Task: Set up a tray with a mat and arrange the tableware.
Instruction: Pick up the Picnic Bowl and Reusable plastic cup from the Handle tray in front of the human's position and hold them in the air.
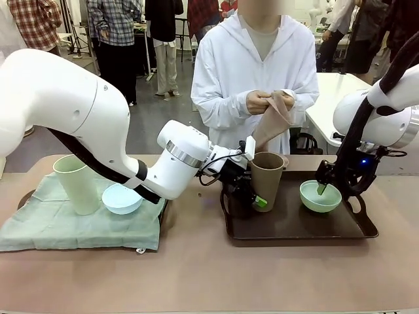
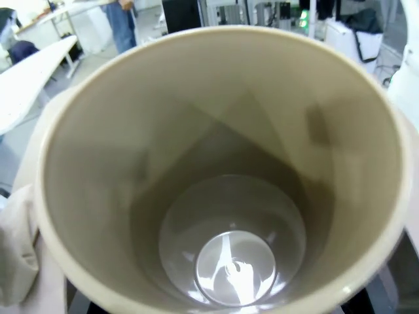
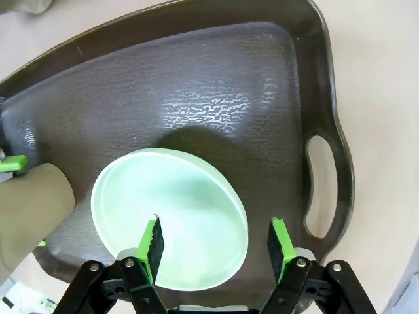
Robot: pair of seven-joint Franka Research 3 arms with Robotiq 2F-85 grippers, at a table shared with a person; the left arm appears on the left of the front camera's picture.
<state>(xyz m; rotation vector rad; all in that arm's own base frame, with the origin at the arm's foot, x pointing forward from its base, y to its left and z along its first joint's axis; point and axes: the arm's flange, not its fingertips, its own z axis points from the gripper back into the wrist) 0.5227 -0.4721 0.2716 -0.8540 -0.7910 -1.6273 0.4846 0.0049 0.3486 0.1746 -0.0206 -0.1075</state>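
Note:
A brown cup (image 1: 268, 175) stands upright at the left end of the dark brown tray (image 1: 294, 227). My left gripper (image 1: 258, 198) is open around the cup's lower part, one green pad (image 1: 260, 201) showing at its front. The left wrist view looks down into the brown cup (image 2: 229, 163). A mint green bowl (image 1: 311, 197) sits on the tray's right half. My right gripper (image 3: 216, 226) is open over the bowl (image 3: 163, 196), one finger inside the rim and one outside. The brown cup (image 3: 29, 209) stands beside it on the tray (image 3: 196, 85).
At the left, a green mat (image 1: 59, 226) covers a second tray (image 1: 25, 198). On it stand a pale green cup (image 1: 77, 184) and a light blue bowl (image 1: 122, 198). Across the table, the person's hands hold a beige cloth (image 1: 275, 118) above the brown cup.

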